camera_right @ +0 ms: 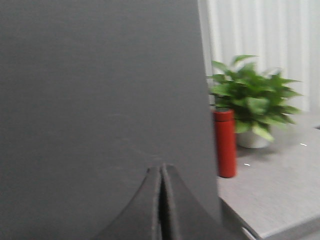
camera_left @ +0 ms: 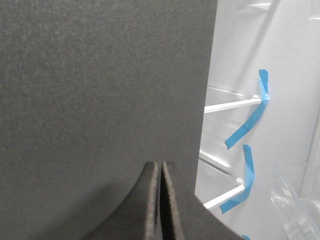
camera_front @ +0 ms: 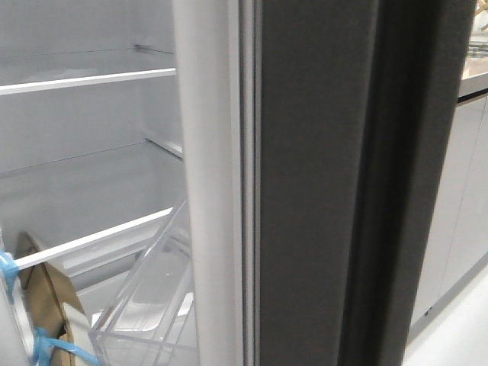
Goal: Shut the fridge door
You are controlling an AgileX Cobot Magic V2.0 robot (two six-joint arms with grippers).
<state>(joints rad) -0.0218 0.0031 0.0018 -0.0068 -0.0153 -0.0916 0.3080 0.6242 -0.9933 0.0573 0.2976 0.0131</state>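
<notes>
The fridge door fills the way ahead (edge-on), with a clear bin crowding the opening beside it.

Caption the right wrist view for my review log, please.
Shut right end effector faces the dark fridge door; red bottle and potted plant beside.

Front view: the fridge door is seen edge-on at centre, with the shelves of the fridge interior to its left and a clear bin low beside it. Cabinet doors lie to its right. Right wrist view: a bottle stands on the bench, with a potted plant just behind it.
</notes>
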